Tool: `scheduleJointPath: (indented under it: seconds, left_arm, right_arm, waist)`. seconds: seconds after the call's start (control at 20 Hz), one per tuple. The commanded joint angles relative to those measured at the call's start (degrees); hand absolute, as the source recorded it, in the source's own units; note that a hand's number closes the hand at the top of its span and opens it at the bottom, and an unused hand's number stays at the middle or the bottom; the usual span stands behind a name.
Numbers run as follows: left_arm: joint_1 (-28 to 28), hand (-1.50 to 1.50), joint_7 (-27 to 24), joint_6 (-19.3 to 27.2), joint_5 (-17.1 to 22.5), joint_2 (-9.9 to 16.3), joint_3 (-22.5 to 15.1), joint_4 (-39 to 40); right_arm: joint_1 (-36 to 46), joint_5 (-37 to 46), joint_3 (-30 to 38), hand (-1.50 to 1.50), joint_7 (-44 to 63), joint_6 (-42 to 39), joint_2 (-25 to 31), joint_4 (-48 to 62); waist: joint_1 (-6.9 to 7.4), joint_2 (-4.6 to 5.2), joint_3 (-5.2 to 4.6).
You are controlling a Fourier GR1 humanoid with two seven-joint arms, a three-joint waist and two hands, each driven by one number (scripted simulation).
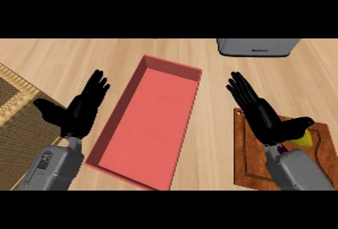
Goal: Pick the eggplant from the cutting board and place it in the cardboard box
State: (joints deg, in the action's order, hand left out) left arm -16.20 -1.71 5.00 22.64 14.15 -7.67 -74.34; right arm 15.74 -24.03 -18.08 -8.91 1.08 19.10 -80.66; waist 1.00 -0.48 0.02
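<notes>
A long red open box (146, 129) lies in the middle of the counter, tilted toward the upper right. At the right sits a brown wooden cutting board (251, 165). My right hand (264, 117) is open above the board's left part, fingers straight and pointing up-left. Beside its thumb shows a yellow-green bit of an object (305, 140), and a small dark purple bit (282, 150) shows near the wrist; the forearm hides the rest. My left hand (78, 112) is open at the left of the box, fingers up.
A grey appliance (256, 47) stands at the top right edge. A woven brown mat (20, 116) covers the counter's left side under my left forearm. The counter is light wood.
</notes>
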Motion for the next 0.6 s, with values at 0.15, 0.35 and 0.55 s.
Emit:
scheduleJointPath:
  seconds: [0.15,0.35,0.55]
  left_arm:
    - [3.9,0.0,-0.5,6.3,-11.9,12.9,2.5,2.8]
    - [5.2,0.0,1.3,7.0,-14.5,15.9,1.9,4.5]
    - [7.5,0.0,2.0,11.0,-18.1,18.7,2.9,4.9]
  right_arm:
    - [-2.9,-5.0,1.5,-1.5,2.4,-18.7,12.9,1.6]
    - [3.7,16.6,-4.2,-1.5,-3.1,-21.0,27.0,-4.3]
    - [-10.3,12.1,-1.1,-1.5,-23.4,-30.2,30.0,7.1]
  waist:
    - [-0.12,0.65,0.17]
    - [1.65,-1.73,-0.42]
    - [-1.27,0.83,0.49]
